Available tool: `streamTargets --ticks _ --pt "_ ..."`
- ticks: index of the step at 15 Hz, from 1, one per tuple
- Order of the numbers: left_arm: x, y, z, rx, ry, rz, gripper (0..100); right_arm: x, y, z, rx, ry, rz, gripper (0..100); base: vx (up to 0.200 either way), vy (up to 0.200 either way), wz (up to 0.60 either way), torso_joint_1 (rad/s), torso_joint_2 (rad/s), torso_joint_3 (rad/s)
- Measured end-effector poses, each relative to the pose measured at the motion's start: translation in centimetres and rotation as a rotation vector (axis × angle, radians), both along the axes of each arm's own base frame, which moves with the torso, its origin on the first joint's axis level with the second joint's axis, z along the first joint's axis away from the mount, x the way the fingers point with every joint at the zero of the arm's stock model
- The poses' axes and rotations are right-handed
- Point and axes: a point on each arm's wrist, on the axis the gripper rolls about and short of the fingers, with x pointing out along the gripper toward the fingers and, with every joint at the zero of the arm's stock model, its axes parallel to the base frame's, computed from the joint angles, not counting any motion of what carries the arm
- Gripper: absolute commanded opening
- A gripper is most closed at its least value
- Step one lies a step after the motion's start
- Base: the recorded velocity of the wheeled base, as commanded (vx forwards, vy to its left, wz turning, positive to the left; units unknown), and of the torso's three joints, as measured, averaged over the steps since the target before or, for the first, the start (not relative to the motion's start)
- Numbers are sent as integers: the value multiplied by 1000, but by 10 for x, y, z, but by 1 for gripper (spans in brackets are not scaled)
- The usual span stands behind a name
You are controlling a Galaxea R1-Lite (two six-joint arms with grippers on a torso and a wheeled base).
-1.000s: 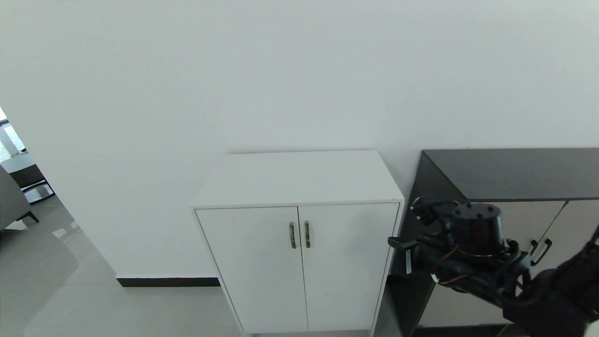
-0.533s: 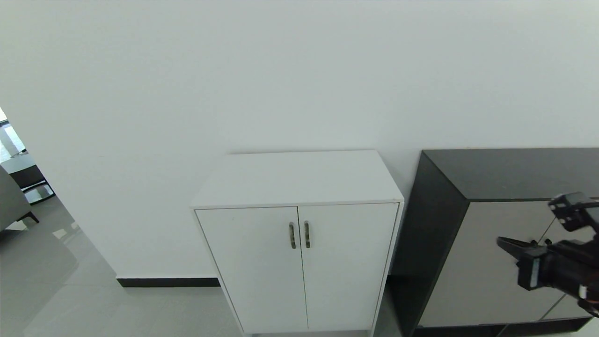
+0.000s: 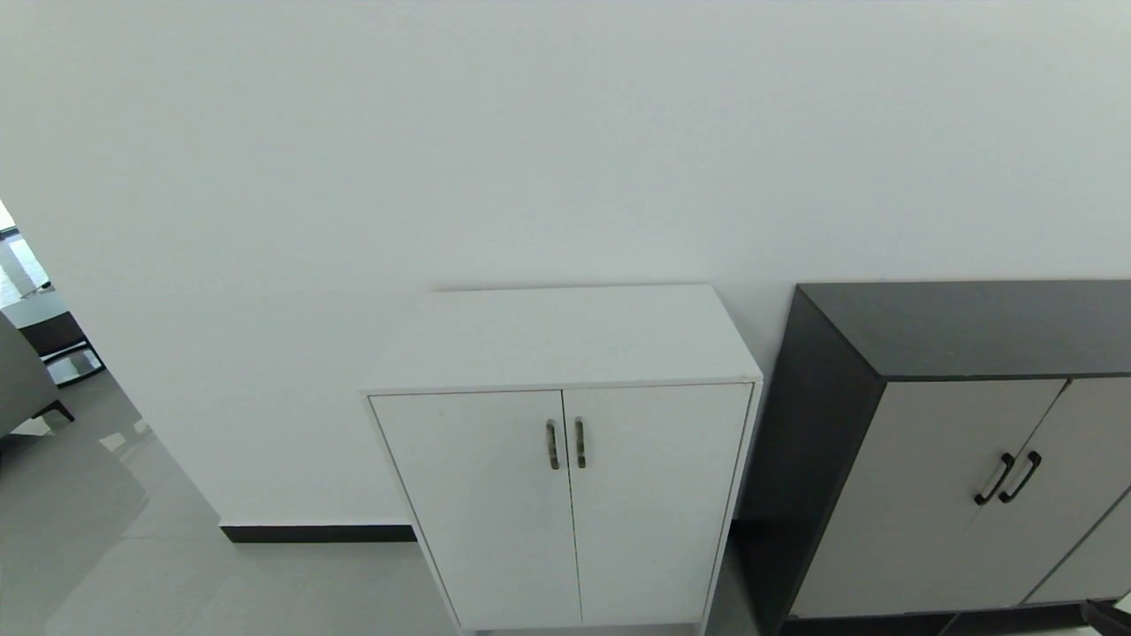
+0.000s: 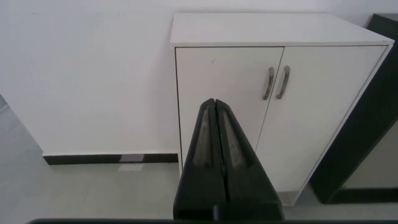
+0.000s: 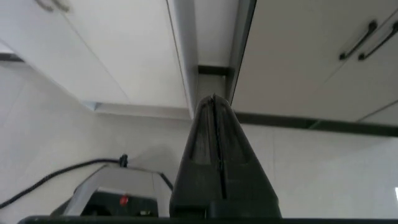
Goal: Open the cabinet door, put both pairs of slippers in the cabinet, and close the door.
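The white cabinet [image 3: 565,353] stands against the wall with both doors shut; its two metal handles [image 3: 565,443] meet at the middle seam. In the left wrist view my left gripper [image 4: 215,107] is shut with nothing in it, held in front of the left door [image 4: 227,106] and some way off the handles [image 4: 276,83]. My right gripper [image 5: 213,102] is shut and empty too. It hangs low over the floor, facing the gap [image 5: 214,37] between the white cabinet [image 5: 118,43] and the dark one.
A black cabinet [image 3: 954,327] with grey doors and black handles [image 3: 1007,477] stands close to the right of the white one. Pale tiled floor [image 3: 132,565] lies open to the left. A black cable [image 5: 56,174] runs over the floor near the right gripper.
My right arm has swung from in front of the black cabinet to the right and downward, out of the head view. The cabinet doors have stayed shut.
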Motion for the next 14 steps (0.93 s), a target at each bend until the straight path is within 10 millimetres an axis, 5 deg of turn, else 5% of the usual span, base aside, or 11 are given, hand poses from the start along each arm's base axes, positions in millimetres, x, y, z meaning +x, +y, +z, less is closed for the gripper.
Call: streamTargets --ticks 7,14 --pt "0 0 0 0 0 0 0 -48 1 -22 -17 -13 66 0 0 0 0 0 0 0" --pt "0 0 0 0 0 1 0 -57 0 -21 -12 -114 109 0 0 0 0 0 0 0"
